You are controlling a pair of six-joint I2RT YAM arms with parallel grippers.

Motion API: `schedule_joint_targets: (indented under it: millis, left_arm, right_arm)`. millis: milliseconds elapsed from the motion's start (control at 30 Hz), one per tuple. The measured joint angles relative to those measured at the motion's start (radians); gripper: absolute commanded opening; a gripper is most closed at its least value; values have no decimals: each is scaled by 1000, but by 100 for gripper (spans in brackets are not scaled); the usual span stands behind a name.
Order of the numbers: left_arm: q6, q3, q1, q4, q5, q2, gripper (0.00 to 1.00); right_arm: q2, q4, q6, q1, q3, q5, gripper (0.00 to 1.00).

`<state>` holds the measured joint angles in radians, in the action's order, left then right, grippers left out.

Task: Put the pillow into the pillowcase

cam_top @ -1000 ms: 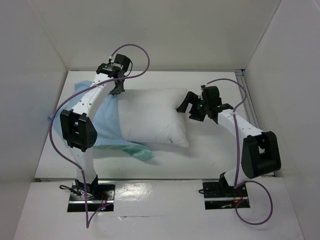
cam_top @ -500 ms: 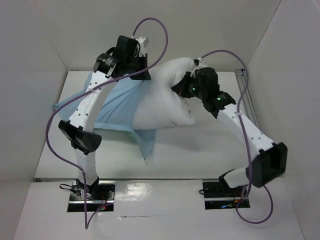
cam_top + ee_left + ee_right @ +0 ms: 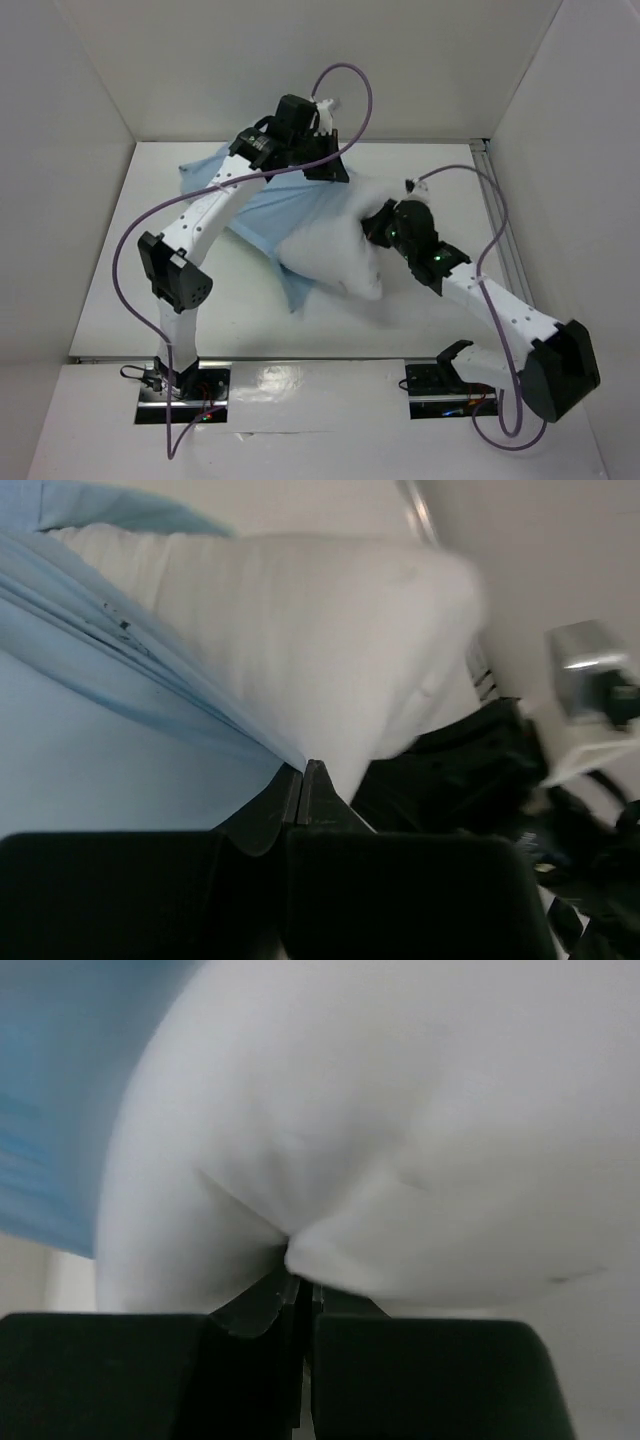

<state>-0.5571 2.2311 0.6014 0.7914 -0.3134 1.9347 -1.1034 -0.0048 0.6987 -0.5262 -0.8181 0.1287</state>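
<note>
The white pillow [image 3: 335, 250] lies plump at the table's middle, its left end under the light blue pillowcase [image 3: 255, 205]. My left gripper [image 3: 325, 172] sits at the pillow's far edge, shut on the pillowcase's hem. In the left wrist view the jaws [image 3: 303, 767] pinch that blue hem [image 3: 150, 670], with the pillow [image 3: 330, 630] right behind it. My right gripper [image 3: 373, 226] is at the pillow's right end, shut on a pinch of white pillow cover [image 3: 400, 1140]. In the right wrist view its tips [image 3: 297, 1255] are buried in the fold, and the pillowcase [image 3: 60, 1110] shows blue at the left.
White walls box in the table [image 3: 120, 300] on the left, back and right. A metal rail [image 3: 492, 190] runs along the right wall. Purple cables [image 3: 350, 90] loop above both arms. The right arm [image 3: 460, 770] is close beside the left gripper.
The right gripper has shut on the pillow's right end and risen a little. The left gripper carried the pillowcase hem up and to the right over the pillow.
</note>
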Motion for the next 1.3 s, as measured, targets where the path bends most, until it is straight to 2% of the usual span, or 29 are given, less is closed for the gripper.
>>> schedule_joint_targets:
  millis: [33, 67, 133, 167, 200, 233, 267, 300, 433, 667, 767, 833, 967, 1100, 1200, 1300]
  left_arm:
    - [-1, -18, 0, 0, 3, 19, 10]
    - [-2, -33, 0, 1, 5, 37, 28]
    - [-18, -38, 4, -10, -11, 61, 50]
    - [-26, -38, 7, -17, -32, 62, 75]
    - [-23, -31, 10, -21, -49, 59, 83]
    - [-22, -13, 14, -23, -67, 55, 90]
    - [-10, 9, 18, -17, -64, 51, 95]
    - [7, 34, 17, 0, -52, 44, 100]
    - [63, 1, -35, 65, 60, -74, 100]
    - [82, -357, -162, 53, 322, -601, 100]
    - [74, -483, -200, 23, 401, -756, 100]
    - [52, -631, -216, -32, 432, -824, 100]
    - [-8, -1006, -248, -124, 430, -861, 100]
    - [-70, -1332, -260, -205, 355, -790, 100]
    - [-106, -1470, -259, -296, 308, -805, 100]
    - [-118, -1514, -263, -402, 292, -792, 100]
  right_arm:
    - [-18, -22, 18, -3, 45, 9, 0]
    - [-50, -60, 31, -6, 79, 16, 0]
    - [-116, -154, 58, -15, 121, 31, 0]
    - [-124, -203, 64, -19, 124, 38, 27]
    - [-119, -222, 67, -21, 120, 42, 51]
    - [-106, -249, 56, -24, 103, 47, 70]
    - [-92, -277, 35, -23, 79, 53, 81]
    - [-83, -311, 14, -23, 49, 58, 98]
    - [-70, -470, -106, -23, -133, 66, 100]
    - [-28, -538, -234, -27, -383, 103, 100]
    - [-23, -556, -265, -30, -444, 116, 100]
    - [-36, -569, -286, -37, -480, 116, 100]
    - [-118, -609, -322, -87, -570, 97, 100]
    - [-246, -661, -344, -145, -629, 85, 100]
    - [-328, -720, -345, -153, -629, 67, 100]
    - [-356, -747, -339, -152, -604, 50, 100]
